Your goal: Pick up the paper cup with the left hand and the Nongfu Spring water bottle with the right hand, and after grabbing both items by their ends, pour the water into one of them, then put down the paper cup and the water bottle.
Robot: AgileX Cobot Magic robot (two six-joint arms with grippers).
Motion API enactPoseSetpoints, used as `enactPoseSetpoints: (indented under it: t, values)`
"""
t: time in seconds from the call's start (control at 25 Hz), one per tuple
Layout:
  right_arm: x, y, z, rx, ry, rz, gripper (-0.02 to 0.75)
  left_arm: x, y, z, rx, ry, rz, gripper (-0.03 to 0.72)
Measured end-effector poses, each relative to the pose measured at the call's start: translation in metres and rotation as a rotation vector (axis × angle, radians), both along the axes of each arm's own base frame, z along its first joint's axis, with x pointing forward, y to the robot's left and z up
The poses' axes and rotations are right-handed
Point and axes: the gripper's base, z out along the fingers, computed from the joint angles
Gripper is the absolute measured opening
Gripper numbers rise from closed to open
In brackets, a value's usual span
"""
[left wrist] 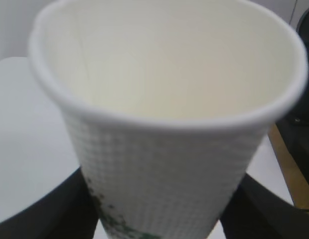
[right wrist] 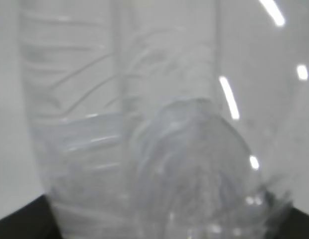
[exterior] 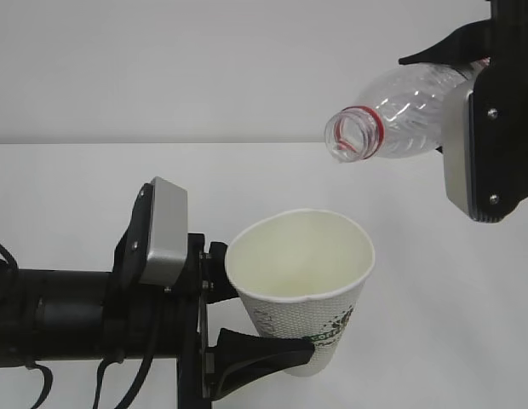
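Note:
The white paper cup [exterior: 302, 285] is held upright above the table, its cream inside showing. My left gripper [exterior: 247, 319] is shut on its lower body, one black finger on each side. In the left wrist view the cup [left wrist: 164, 124] fills the frame between the dark fingers [left wrist: 40, 209]. The clear water bottle [exterior: 400, 111] lies tilted at upper right. Its open mouth with the red neck ring points down-left, above and right of the cup's rim. My right gripper [exterior: 468, 102] is shut on its body. The right wrist view shows the bottle's ribbed plastic [right wrist: 144, 139] close up. No stream of water shows.
The white table [exterior: 77, 196] stretches behind the cup to a pale wall. My left arm [exterior: 60, 319], black with cables, enters from the lower left. The grey plate of the right hand [exterior: 485, 145] hangs at the upper right.

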Motion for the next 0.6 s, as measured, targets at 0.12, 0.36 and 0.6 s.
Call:
enactPoseSetpoints:
  t: [0.12, 0.36, 0.6]
  values:
    - [0.0, 0.0, 0.0, 0.0, 0.0, 0.0, 0.479, 0.0, 0.0, 0.0, 0.0, 0.0, 0.0, 0.495]
    - [0.0, -0.0001, -0.0002, -0.017, -0.006, 0.006, 0.479, 0.0, 0.0, 0.0, 0.0, 0.0, 0.0, 0.495]
    - [-0.0001, -0.0001, -0.0003, -0.022, -0.008, 0.008, 0.479, 0.0, 0.0, 0.0, 0.0, 0.0, 0.0, 0.494]
